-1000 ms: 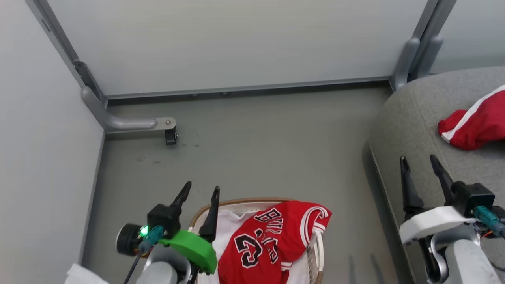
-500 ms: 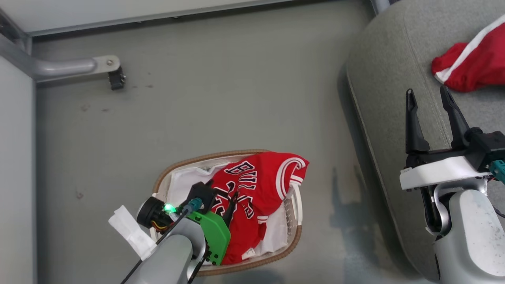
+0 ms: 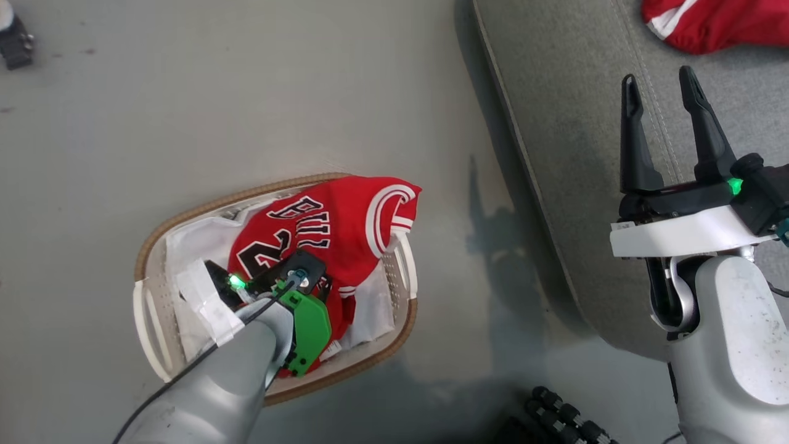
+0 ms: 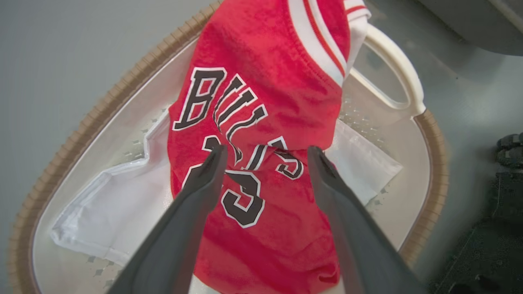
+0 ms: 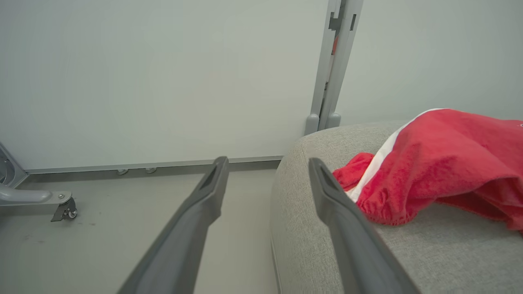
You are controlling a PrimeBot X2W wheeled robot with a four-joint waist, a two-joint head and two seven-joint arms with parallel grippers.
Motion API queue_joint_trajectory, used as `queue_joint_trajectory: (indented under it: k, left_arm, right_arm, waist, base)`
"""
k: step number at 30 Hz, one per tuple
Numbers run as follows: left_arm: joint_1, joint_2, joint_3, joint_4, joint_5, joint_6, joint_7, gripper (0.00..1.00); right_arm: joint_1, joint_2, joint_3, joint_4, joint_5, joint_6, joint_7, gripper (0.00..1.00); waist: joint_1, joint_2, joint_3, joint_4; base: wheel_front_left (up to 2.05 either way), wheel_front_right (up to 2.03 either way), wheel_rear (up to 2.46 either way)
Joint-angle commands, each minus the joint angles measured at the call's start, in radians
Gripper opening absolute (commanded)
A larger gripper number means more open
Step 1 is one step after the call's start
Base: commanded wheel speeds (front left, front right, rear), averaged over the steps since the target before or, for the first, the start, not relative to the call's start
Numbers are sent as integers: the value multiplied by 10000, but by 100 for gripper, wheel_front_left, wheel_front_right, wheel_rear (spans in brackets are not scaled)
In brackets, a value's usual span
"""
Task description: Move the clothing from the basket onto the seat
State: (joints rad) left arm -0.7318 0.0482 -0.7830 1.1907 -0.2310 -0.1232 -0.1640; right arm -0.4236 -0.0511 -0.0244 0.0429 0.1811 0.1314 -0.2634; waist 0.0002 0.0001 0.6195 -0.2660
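Note:
The red jersey [image 3: 345, 216] with black "BULLS 23" lettering lies crumpled in the white oval basket [image 3: 185, 213] with the brown woven rim, on the floor. My left gripper [image 4: 266, 152] points down into the basket. It is open, its fingertips straddling the jersey's [image 4: 261, 65] numbers, close to the fabric with nothing gripped. Red shorts [image 3: 715, 24] with a white stripe lie on the grey seat [image 3: 573, 123]. My right gripper [image 3: 658, 77] hovers open over the seat's near edge, holding nothing. In the right wrist view that gripper [image 5: 267, 161] stands just left of the shorts [image 5: 441, 163].
A white liner [image 4: 122, 196] lies flat under the jersey. A black caster [image 3: 15, 43] sits at the far left on the floor. A ribbed black part [image 3: 561, 413] shows at the bottom edge. A pale wall panel and grey post [image 5: 335, 61] stand behind the seat [image 5: 408, 253].
The head camera has tilted down, so the whole picture shifted. My left gripper has dropped from beside the basket's rim into the basket, over the jersey. The right gripper stays open.

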Motion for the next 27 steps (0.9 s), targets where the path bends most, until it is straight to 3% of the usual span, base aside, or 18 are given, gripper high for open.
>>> queue_joint_trajectory:
  k: [1,13,14,15,16,17,18,27]
  left_arm:
    - [-407,205,-149,179,225,37,59,100]
    - [-1417,671,-415,790,306,172,440,100]
    - [-1435,668,-417,814,271,165,464,82]
    - [-1462,662,-420,830,256,168,467,48]
    - [-1504,633,-401,844,206,169,444,20]
    - [-1526,605,-337,849,110,185,389,6]
    - [-1545,569,-260,850,45,225,296,0]
    - [-1124,296,-142,816,-393,138,-344,0]
  right_arm:
    - [-148,10,135,-96,-7,-14,-20,100]
    - [-221,4,763,-837,455,-14,-20,100]
    - [-213,4,761,-851,481,-14,-20,100]
    - [-193,4,749,-857,511,-14,-20,100]
    - [-163,4,745,-839,518,-14,-20,100]
    - [-157,4,741,-828,509,-14,-20,100]
    - [-162,4,735,-812,513,-14,-20,100]
    - [-143,-3,517,-507,91,-14,-20,100]
  waist:
    - [-2,-1,1320,-1081]
    - [-2,-1,2437,-1581]
    - [-2,-1,2467,-1599]
    - [-2,-1,2489,-1615]
    - [-2,-1,2517,-1638]
    - [-2,-1,2532,-1648]
    - [-2,-1,2538,-1654]
    - [-2,-1,1932,-1152]
  base:
    - [0,0,0]
    - [0,0,0]
    - [0,0,0]
    - [0,0,0]
    - [0,0,0]
    - [0,0,0]
    - [0,0,0]
    - [0,0,0]
